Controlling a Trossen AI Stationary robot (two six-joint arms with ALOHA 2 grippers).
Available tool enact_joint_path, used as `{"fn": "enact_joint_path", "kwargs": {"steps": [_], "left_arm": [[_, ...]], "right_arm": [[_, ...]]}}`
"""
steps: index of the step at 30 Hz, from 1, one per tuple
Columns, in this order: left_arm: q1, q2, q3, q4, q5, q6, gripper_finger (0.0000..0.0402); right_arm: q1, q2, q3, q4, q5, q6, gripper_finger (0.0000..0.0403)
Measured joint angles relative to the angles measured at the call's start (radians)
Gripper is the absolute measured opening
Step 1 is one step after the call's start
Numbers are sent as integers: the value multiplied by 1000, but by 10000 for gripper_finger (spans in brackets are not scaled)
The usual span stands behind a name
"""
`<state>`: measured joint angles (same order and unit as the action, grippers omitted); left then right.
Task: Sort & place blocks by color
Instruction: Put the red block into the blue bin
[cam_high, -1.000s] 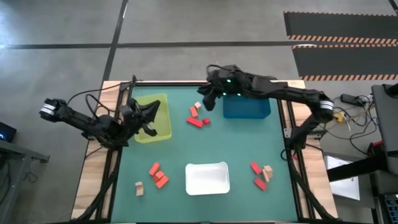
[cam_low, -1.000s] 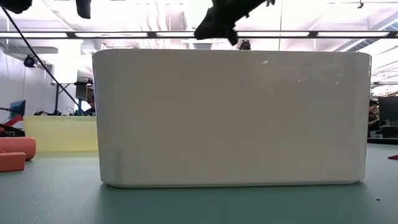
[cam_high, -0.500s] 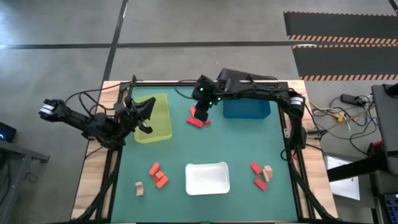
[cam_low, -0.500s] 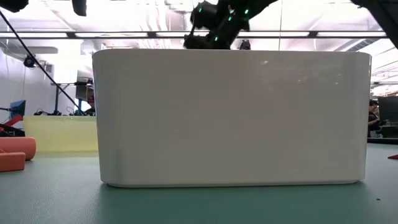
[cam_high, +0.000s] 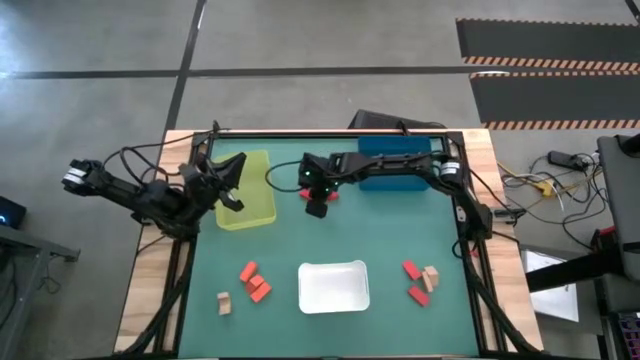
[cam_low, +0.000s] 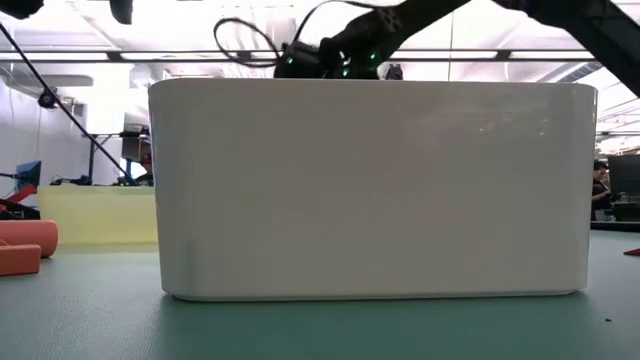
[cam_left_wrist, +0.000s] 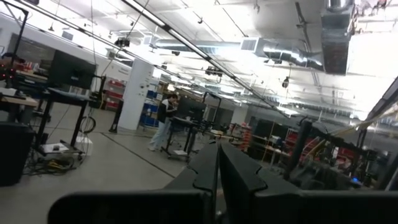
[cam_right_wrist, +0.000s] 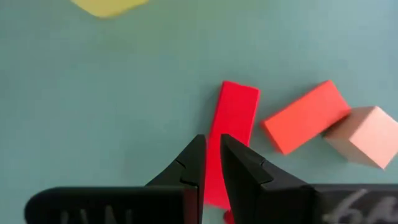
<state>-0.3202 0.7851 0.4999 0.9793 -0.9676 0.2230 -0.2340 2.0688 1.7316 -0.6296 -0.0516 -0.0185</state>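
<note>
- Near edge of the worktop (cam_high: 380, 225): the white tray (cam_high: 334, 286) sits at the middle. Left of it lie three orange-red blocks (cam_high: 253, 281) and one tan block (cam_high: 224, 303); right of it, two red blocks (cam_high: 412, 280) with a tan one (cam_high: 431, 277) touching them.
- Toward the far edge, between the yellow-green tray (cam_high: 247, 190) and the blue tray (cam_high: 397, 165), is a small cluster — in the right wrist view a long deep-red block (cam_right_wrist: 231, 134), an orange-red block (cam_right_wrist: 305, 116) angled beside it, and a pale tan block (cam_right_wrist: 360, 135) touching that one.
- The right claw (cam_high: 317, 206) stands over this cluster, its fingers almost together with a thin gap, tips a little above the middle of the deep-red block; they do not pinch it.
- A second ago this claw was up beside the blue tray's left corner — it has since swung left and down over the cluster, closing partway.
- The left claw (cam_high: 232, 188) hangs closed over the yellow-green tray, holding nothing, about where it was.
</note>
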Motion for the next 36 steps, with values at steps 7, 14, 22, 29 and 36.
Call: {"fn": "enact_joint_path", "kwargs": {"steps": [7,14,22,29,36], "left_arm": [[0,-55,0,7,0,0,1],[0,-108,0,7,0,3,1],[0,-137,0,6,0,72,1],[0,-155,-4,6,0,72,1],[0,-173,-19,6,0,72,1]], "right_arm": [[-8,24,-1,70,8,-1,38],[-26,22,-1,67,3,63,41],[-35,28,-2,80,-2,69,113],[-33,22,-12,70,-51,-135,186],[-32,22,-72,105,-53,-77,207]]}}
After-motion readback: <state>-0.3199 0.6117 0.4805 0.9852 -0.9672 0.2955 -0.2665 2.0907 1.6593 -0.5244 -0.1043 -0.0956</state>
